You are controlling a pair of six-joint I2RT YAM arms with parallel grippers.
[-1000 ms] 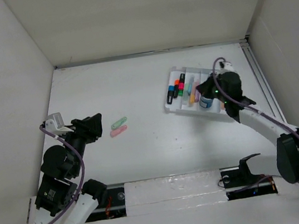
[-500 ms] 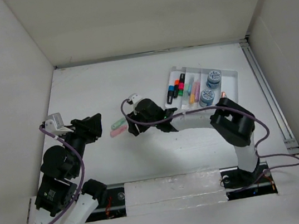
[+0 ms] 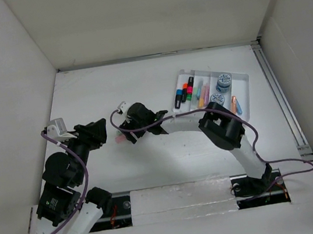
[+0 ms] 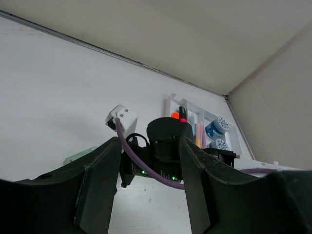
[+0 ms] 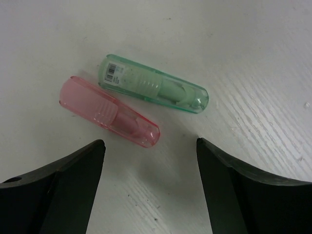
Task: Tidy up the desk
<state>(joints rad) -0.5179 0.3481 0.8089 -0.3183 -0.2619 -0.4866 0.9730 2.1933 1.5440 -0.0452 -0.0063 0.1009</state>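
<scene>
On the white desk [image 3: 169,162] two capped highlighters lie side by side, a pink one [image 5: 109,112] and a green one [image 5: 153,84]. My right gripper [image 5: 151,146] hangs just above them, open, its fingers straddling bare desk just short of the pink cap. From above, the right gripper [image 3: 124,132] covers most of both; only a bit of the pink highlighter [image 3: 118,138] shows. My left gripper [image 3: 102,127] sits just left of them, open and holding nothing. Its wrist view looks at the right arm's wrist, with the green highlighter [image 4: 78,157] at the left.
A white ribbed tray [image 3: 241,89] at the back right holds several markers, two blue-and-white lidded tubs [image 3: 224,81] and a small orange item [image 3: 235,104]. A metal rail [image 3: 276,87] runs along the desk's right edge. White walls close in three sides.
My right arm swung from the tray across to the left, over the two highlighters, and its jaws opened. An orange item now lies in the tray. The left arm has not moved.
</scene>
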